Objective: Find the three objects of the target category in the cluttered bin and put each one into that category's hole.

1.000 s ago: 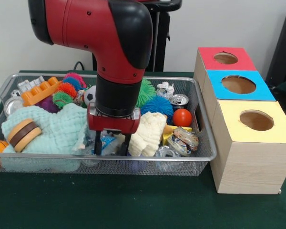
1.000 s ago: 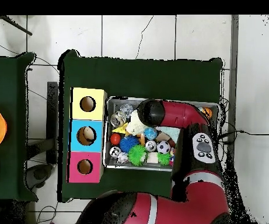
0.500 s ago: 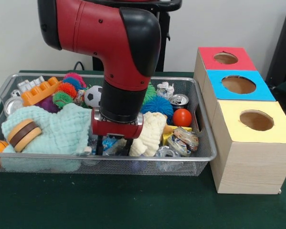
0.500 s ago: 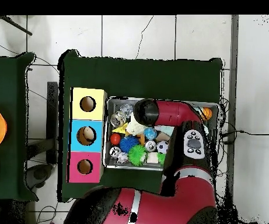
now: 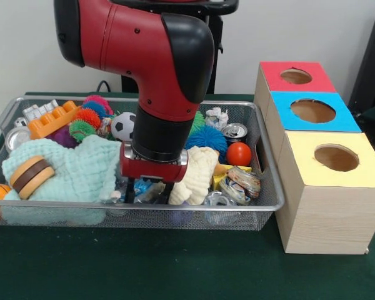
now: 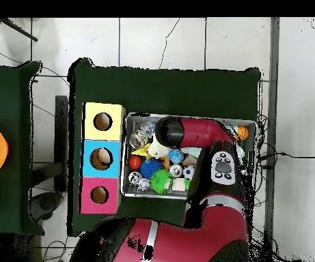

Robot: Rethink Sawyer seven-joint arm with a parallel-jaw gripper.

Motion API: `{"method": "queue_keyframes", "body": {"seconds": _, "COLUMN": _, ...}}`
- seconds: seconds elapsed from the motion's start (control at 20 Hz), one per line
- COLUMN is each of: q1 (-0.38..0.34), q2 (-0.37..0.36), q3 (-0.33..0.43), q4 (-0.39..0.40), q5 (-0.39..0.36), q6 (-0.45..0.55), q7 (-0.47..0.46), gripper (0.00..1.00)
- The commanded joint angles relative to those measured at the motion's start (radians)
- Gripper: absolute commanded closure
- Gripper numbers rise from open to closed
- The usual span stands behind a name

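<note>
Reaching down into the bin (image 5: 262,206), claw (image 5: 147,192) is at the front-middle, fingertips sunk in the clutter between the mint cloth (image 5: 75,172) and the cream cloth (image 5: 197,175). Fingers look fully open, both prongs visible below the red wrist plate, straddling a blue-and-clear crinkly wrapper (image 5: 144,186). They're not pinching it yet.

Target category isn't given, so this is a guess: the wrapper, or trash-type items generally. Others of that kind: crushed can (image 5: 235,131), crumpled paper (image 5: 216,116), squashed item (image 5: 240,182) near the bin's right front in front view.

Key relation: wrapper lies directly under the claw, no sideways offset, long axis unclear because the fingers hide most of it. So the next move is likely vertical: close and lift straight up, clearing the bin rim.

Boxes stand just outside the bin's right end in front view: yellow (image 5: 337,181) nearest the camera, blue (image 5: 313,111) in the middle, red (image 5: 295,76) farthest. Overhead shows all three holes clear, arm covering mid-bin.

Risk: cream cloth touches the claw's right side in front view and may snag on lift.
</note>
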Motion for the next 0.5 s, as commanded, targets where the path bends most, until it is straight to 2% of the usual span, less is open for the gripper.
{"method": "queue_keyframes", "body": {"seconds": 0.05, "q1": 0.003, "q2": 0.033, "q3": -0.006, "q4": 0.064, "q5": -0.007, "q6": 0.037, "q7": 0.148, "gripper": 0.00}}
{"method": "queue_keyframes", "body": {"seconds": 0.5, "q1": 0.027, "q2": -0.004, "q3": -0.028, "q4": 0.055, "q5": 0.015, "q6": 0.090, "q7": 0.150, "gripper": 0.00}}
